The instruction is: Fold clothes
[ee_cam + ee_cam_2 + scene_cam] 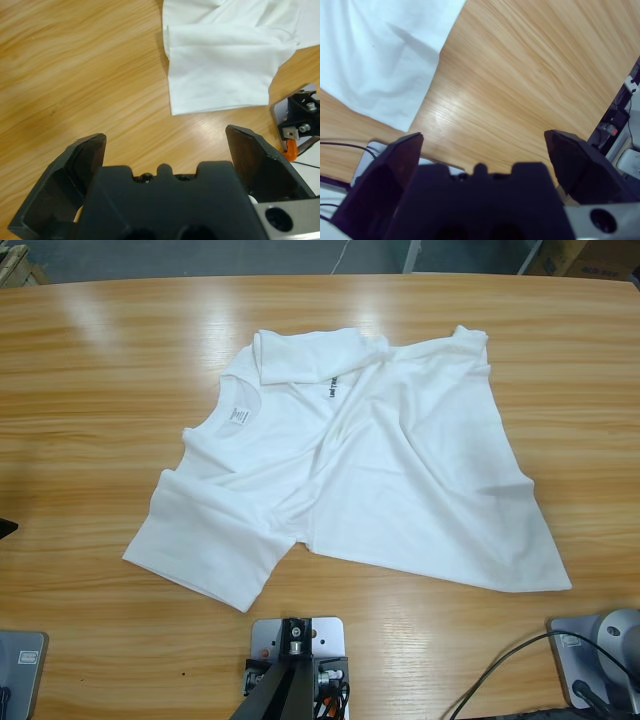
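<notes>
T-shirt (400, 490) lies rumpled on wooden table (100, 390).

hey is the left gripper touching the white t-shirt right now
Apart. The left wrist view shows the left gripper with its jaws spread open over bare table, and a strip of wood lies between them and the nearest edge of the T-shirt.

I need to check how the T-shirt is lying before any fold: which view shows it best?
The high view: the whole T-shirt lies rumpled on the table, neck label visible. The left wrist view catches one sleeve end; the right wrist view only a corner of fabric.
</notes>
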Robot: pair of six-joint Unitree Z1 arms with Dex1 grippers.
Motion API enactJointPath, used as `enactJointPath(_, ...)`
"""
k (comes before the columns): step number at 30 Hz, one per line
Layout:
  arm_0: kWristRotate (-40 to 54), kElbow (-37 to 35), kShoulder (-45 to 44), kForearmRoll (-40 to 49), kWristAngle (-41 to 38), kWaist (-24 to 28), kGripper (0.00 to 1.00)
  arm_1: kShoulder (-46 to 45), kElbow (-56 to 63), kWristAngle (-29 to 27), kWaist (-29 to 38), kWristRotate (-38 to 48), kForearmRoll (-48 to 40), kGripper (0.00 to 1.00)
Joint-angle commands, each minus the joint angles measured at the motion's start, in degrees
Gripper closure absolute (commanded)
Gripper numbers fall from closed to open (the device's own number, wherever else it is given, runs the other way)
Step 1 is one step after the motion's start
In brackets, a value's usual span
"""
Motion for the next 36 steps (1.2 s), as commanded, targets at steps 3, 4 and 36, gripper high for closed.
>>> enactJointPath(3,-9.33,0.13,3.2,-5.99,-5.54,-7.42,0.054,-0.39,-1.8,10.58,4.96,15.62,7.22,0.0)
enactJointPath(4,-10.82,0.2,4.17,-6.83,-4.57,-9.83,0.046,-0.37,-0.52,10.21,6.42,17.89,6.97,0.0)
enactJointPath(36,-34.25,11.89,33.68,-33.66,7.79,-29.32,0.041,27.3,25.44,10.95,27.81,55.94,-38.24,0.331)
